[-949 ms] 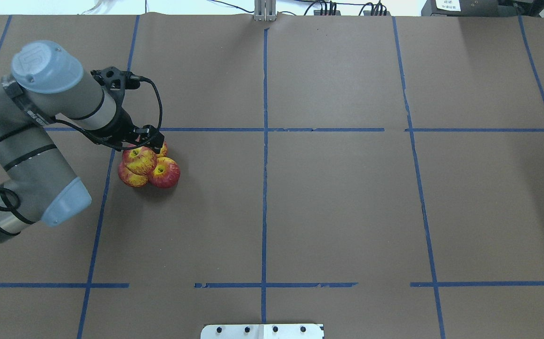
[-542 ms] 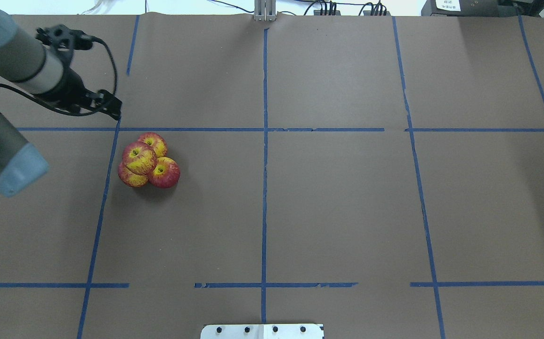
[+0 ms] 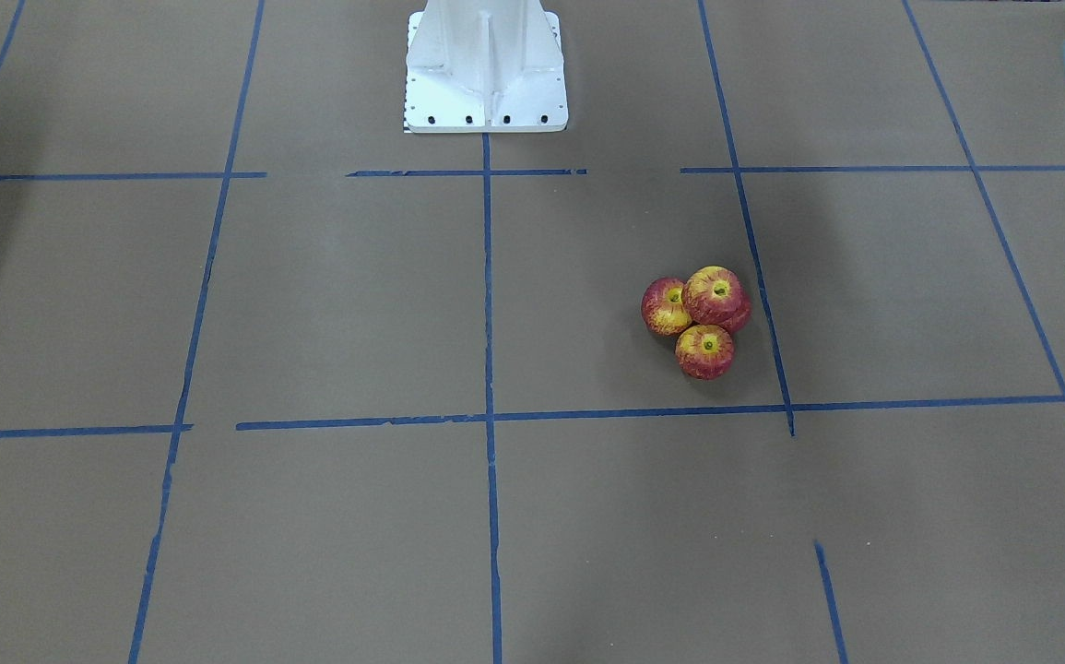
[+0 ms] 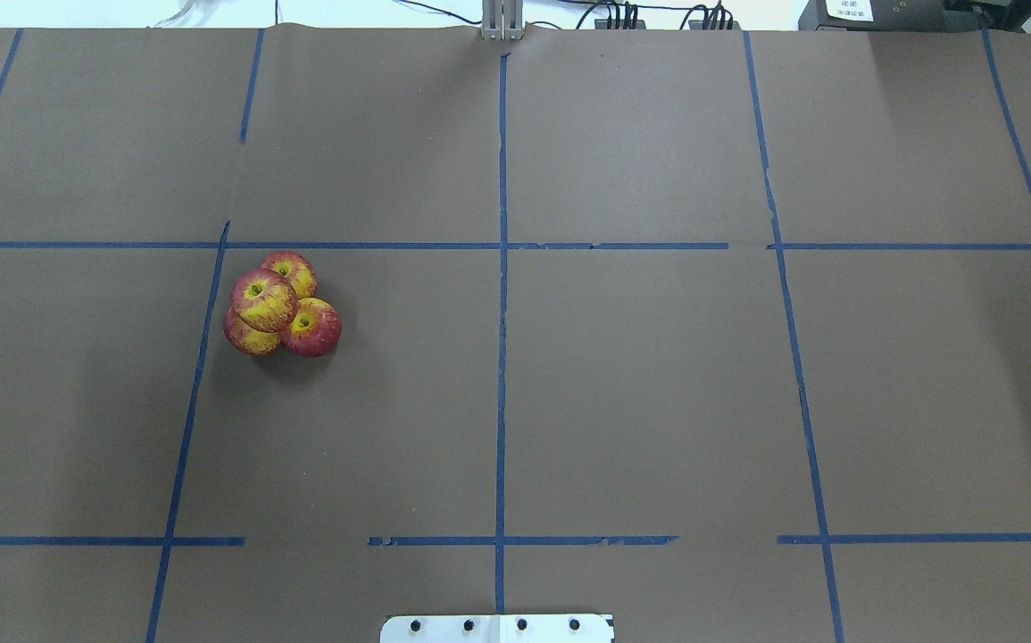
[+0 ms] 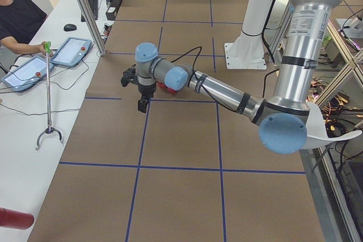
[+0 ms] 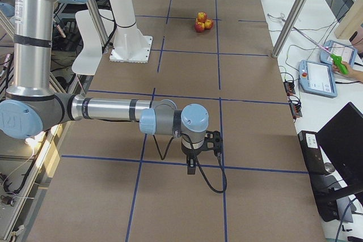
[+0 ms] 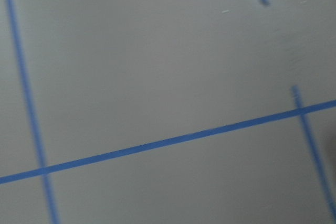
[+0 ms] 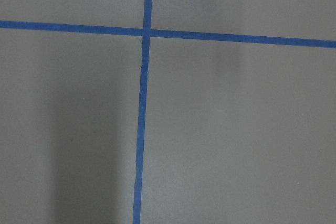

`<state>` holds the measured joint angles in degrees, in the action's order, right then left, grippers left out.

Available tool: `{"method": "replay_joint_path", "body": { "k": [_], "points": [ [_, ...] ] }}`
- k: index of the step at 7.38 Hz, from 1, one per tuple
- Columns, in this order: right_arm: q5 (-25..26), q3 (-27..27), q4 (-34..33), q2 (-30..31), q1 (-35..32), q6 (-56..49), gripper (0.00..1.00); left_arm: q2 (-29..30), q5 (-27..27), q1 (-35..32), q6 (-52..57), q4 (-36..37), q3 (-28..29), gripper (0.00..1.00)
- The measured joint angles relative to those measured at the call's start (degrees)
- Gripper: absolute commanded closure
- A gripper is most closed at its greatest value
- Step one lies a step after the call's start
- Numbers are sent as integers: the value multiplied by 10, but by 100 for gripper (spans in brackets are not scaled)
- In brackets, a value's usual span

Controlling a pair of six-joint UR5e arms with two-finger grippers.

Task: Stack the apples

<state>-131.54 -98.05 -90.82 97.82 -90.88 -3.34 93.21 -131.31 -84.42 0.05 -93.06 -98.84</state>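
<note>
Four round, streaked apples (image 4: 265, 302) heaped on matte paper (image 4: 658, 402).

**Work cell: table surface and surroundings**

A brown paper sheet (image 4: 640, 393) covers the table. Blue tape lines (image 4: 501, 357) divide it into rectangles. Lighting is even and diffuse, casting only soft shadows on the paper. Black cables (image 4: 622, 13) run past the far edge. In the exterior left view, an aluminium post (image 5: 85, 9) rises between the table and a white side bench (image 5: 22, 157). The bench carries two touch panels (image 5: 71, 51), a mouse (image 5: 70, 27) and a keyboard (image 5: 92, 5). A person in a black shirt (image 5: 20, 18) is at the bench. A dark monitor (image 6: 346, 145) stands at one end.
</note>
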Motion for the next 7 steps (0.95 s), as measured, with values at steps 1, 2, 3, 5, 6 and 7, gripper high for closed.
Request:
{"method": "replay_joint_path", "body": {
  "k": [1, 2, 3, 5, 6, 7],
  "points": [
    [0, 0, 0, 0, 0, 0, 0, -8, -3, -45, 63, 7, 33, 0],
    [0, 0, 0, 0, 0, 0, 0, -11, -9, -74, 104, 21, 58, 0],
    [0, 0, 0, 0, 0, 0, 0, -11, -19, -86, 121, 51, 67, 0],
    [0, 0, 0, 0, 0, 0, 0, -13, -30, -90, 129, 90, 63, 0],
    [0, 0, 0, 0, 0, 0, 0, -17, -31, -90, 130, 93, 60, 0],
    [0, 0, 0, 0, 0, 0, 0, -21, -32, -90, 129, 94, 57, 0]
  ]
}}
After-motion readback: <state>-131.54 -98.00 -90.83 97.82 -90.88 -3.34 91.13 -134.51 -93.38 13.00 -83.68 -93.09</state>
